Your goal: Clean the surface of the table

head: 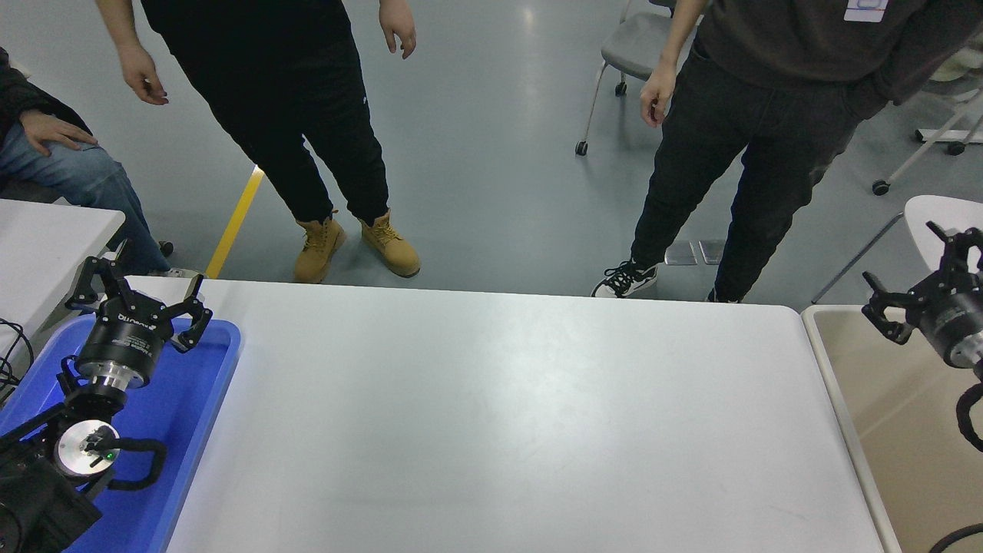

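The bench surface (491, 415) stretches left of the right gripper (914, 288), which hangs spread and unladen beyond its right end; the left gripper (138, 296), likewise spread, sits parked over a blue tray (207, 399).

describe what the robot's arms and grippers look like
Both are black. The left gripper has angular, linked fingers on a round body with white lettering, a silver collar, a silver joint disc with a green light, and a looping black cable. The right gripper looks alike, with a silver band and black cable.
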